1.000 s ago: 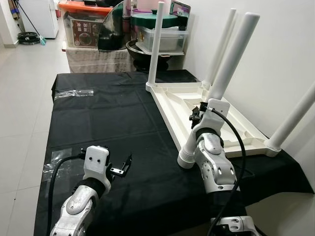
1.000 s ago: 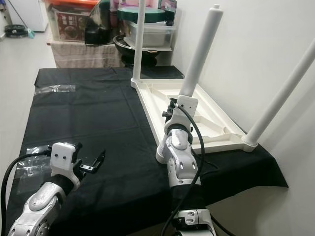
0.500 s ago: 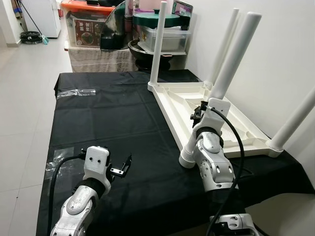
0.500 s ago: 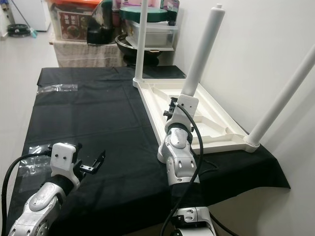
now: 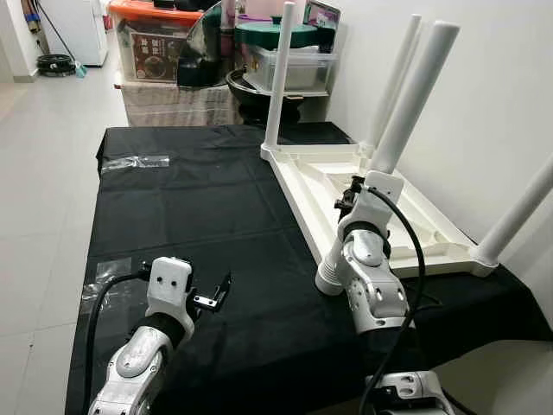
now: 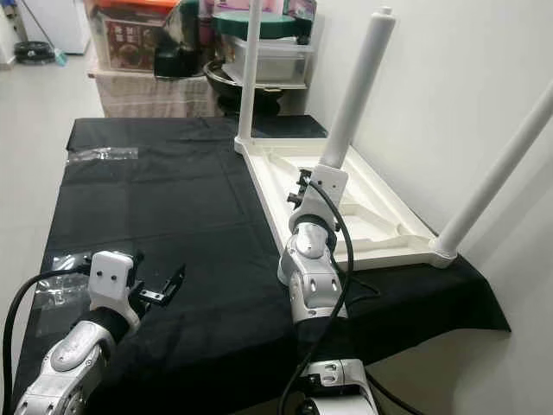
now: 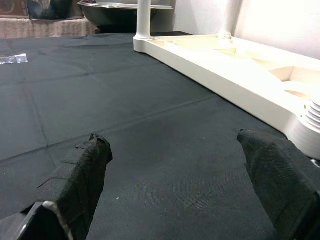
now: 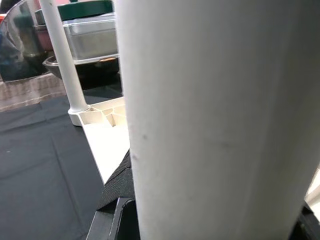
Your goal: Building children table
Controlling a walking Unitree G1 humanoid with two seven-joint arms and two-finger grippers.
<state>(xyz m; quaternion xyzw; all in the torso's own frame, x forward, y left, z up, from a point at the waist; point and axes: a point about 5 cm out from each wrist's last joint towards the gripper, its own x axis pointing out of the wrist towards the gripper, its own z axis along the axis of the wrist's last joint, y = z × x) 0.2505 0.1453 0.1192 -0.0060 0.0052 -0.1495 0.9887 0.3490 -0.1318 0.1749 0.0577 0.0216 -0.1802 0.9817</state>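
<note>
- The white plastic children's table top (image 5: 380,203) lies upside down on the black cloth-covered work surface (image 5: 181,207). It sits on the robot's right side, close to the white wall (image 5: 484,95). The ribbed underside faces up, so the leg sockets are reachable from above.
- Four white cylindrical plastic legs stand at its corners: the far-left leg (image 5: 276,73), the far-right leg (image 5: 393,82), the near-right leg (image 5: 518,207) and the near-left leg (image 5: 415,95). All point upward, as an inverted assembly requires.
- The near-left leg leans slightly and meets its corner through a ribbed collar (image 5: 329,278) at the cloth's level. Judgement: this joint is the one being seated or tightened.
- The right gripper (image 6: 304,188) is raised against that leg's lower shaft. In the right wrist view the leg fills the space between the black fingers (image 8: 117,187), which press on its sides. Judgement: the low grip gives control near the socket.
- The left gripper (image 5: 216,296) hovers low over bare cloth, well apart from the table top. Its padded fingers (image 7: 82,167) are spread wide and hold nothing; it appears to be on standby.
- Storage bins and a dark bowl (image 5: 259,86) stand beyond the far edge, clear of the work.
</note>
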